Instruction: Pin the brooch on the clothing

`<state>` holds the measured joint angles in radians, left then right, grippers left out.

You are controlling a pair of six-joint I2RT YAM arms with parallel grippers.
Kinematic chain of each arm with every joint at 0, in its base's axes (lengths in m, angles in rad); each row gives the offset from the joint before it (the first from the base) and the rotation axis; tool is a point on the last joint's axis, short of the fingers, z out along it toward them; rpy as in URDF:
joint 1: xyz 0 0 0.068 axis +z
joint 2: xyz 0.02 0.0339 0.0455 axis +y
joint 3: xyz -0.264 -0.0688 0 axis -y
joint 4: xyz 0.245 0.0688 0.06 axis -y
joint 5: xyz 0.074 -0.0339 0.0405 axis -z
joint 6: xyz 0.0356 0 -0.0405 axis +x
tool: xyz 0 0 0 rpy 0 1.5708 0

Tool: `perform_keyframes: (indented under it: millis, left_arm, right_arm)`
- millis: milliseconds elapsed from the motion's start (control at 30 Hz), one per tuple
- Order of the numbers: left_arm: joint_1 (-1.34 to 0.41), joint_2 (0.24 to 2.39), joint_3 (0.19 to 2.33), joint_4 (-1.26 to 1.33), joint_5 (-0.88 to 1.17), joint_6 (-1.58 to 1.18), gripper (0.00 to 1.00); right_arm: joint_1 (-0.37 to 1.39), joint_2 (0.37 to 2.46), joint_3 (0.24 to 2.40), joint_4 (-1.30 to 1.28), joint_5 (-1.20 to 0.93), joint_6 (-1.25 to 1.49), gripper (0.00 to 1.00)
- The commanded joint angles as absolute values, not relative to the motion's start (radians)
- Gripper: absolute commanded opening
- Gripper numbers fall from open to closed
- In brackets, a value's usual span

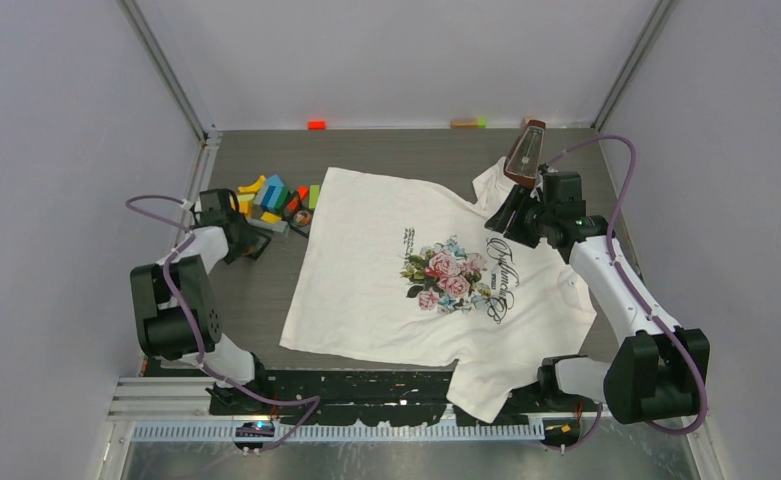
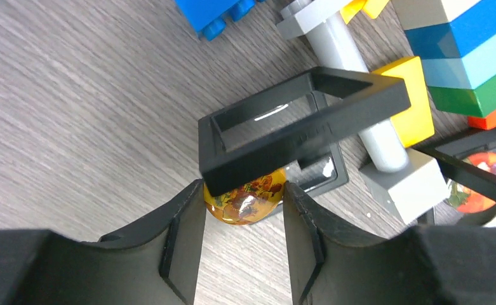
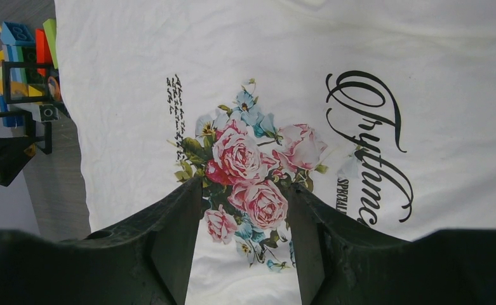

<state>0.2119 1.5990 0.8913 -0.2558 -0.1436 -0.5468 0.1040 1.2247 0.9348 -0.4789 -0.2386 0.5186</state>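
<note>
The brooch (image 2: 245, 202), a small yellow-orange dome, is lying on the grey surface (image 2: 73, 95) beside the toy blocks (image 1: 271, 195). In my left wrist view a black square frame (image 2: 296, 136) is covering its far edge. The fingers of my left claw (image 2: 244, 194) are standing on both sides of the brooch, very near or touching. I cannot tell if they are really pinching it.

The white T-shirt with roses (image 1: 366, 290) is lying flat in the middle of the surface, apart from the brooch. My right claw (image 3: 244, 190) is hanging open over the rose print, holding nothing.

I am judging this to be the pick-up step. The next move is asking for a firm pinch on the dome's sides, then a lift without catching the frame.
</note>
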Motion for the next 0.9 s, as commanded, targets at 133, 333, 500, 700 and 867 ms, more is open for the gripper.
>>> perform_keyframes:
  millis: [133,333,500,700,867]
  left_arm:
    - [0.213,1.440,0.803,-0.239,-0.085,-0.584,0.39]
    - [0.129,1.312,0.759,-0.279,-0.018,-0.588,0.37]
    - [0.012,1.205,0.773,-0.367,0.070,-0.581,0.36]
    - [-0.181,1.066,0.754,-0.398,0.176,-0.594,0.35]
    - [-0.285,1.038,0.750,-0.368,0.337,-0.579,0.34]
  right_arm:
    - [0.110,1.213,0.963,-0.460,-0.280,0.516,0.57]
    - [0.117,1.211,0.960,-0.461,-0.333,0.513,0.57]
    - [0.175,1.227,0.954,-0.443,-0.390,0.513,0.57]
    - [0.275,1.255,0.895,-0.308,-0.486,0.602,0.57]
    - [0.327,1.283,0.870,-0.242,-0.525,0.639,0.58]
